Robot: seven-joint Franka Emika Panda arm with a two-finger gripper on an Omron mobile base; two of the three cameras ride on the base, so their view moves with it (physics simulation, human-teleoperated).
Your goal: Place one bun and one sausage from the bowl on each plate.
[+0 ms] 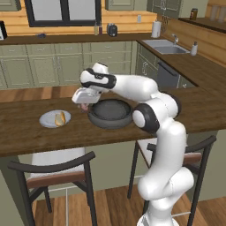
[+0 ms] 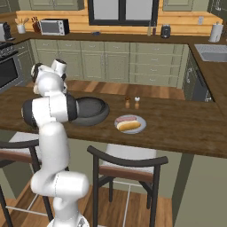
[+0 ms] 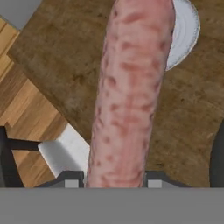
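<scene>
A long pink sausage (image 3: 129,87) fills the hand view, and my gripper (image 3: 113,177) is shut on its near end. In the left base view the gripper (image 1: 84,105) hangs just above the counter between the dark bowl (image 1: 110,113) and the left plate (image 1: 47,120), which carries a bun (image 1: 60,118). The hand view shows that pale plate (image 3: 186,35) to the right of the sausage's upper part, partly hidden behind it. Right of the bowl (image 2: 91,110) lies the other plate (image 2: 141,125), holding a bun (image 2: 129,126) and a sausage (image 2: 127,119).
Two small shakers (image 2: 132,103) stand behind the right plate. The wooden counter (image 1: 26,139) has two dark chairs (image 1: 53,170) tucked under its front edge. A sink (image 1: 165,46) sits on the far side counter.
</scene>
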